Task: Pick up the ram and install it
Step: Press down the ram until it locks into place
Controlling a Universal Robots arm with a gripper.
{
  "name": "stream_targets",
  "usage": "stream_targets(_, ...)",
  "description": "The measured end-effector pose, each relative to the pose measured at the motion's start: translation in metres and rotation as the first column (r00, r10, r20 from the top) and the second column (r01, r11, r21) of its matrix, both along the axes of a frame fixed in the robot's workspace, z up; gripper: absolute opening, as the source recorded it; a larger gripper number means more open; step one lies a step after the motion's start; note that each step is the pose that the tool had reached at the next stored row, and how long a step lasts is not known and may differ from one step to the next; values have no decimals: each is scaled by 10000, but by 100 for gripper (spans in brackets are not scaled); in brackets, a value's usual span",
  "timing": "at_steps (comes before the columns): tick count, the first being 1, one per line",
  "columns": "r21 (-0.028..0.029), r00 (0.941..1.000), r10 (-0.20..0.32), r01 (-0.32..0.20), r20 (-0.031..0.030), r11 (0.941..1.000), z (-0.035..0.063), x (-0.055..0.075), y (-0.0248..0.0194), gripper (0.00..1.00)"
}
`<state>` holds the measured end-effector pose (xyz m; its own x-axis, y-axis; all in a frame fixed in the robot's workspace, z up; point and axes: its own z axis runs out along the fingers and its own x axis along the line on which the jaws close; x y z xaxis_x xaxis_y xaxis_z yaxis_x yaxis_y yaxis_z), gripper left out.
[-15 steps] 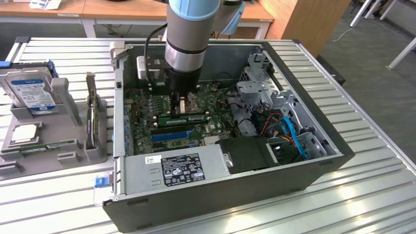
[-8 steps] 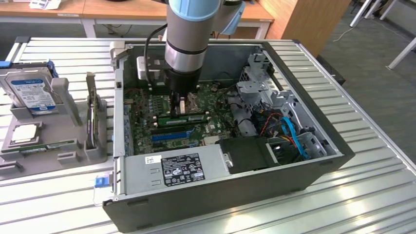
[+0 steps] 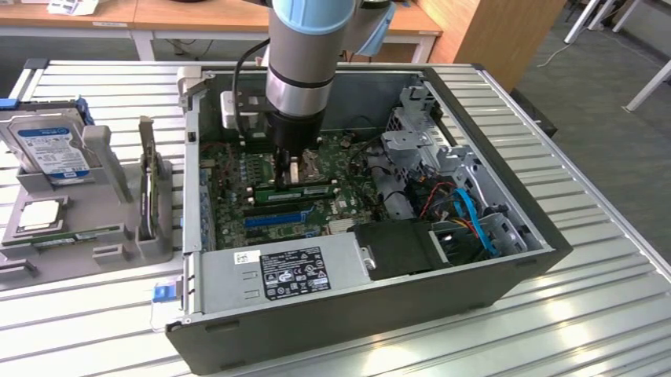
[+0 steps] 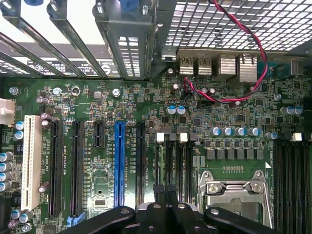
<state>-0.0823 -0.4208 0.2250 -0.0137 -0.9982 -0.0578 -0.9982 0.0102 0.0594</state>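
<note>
From the wrist I saw the fingers [image 4: 165, 195] pinched together, empty — just over the motherboard [image 4: 97, 146] by the memory slots [image 4: 175, 161]. Beyond, the ram [image 3: 297, 189] lay in a slot under the gripper. Seating step, I judged — next calls for a firm, even press.

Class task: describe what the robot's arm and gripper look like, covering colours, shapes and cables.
The arm is a round silver-grey tube with a light blue joint cap at the top and a black wrist section below. A black cable runs alongside it. The gripper has black fingers on black rounded links with silver screws.
</note>
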Motion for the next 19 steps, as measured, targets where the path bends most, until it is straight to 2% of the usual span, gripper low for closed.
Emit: stream_targets(19,0,10000,0,0,1,10000,-6,0,-2,10)
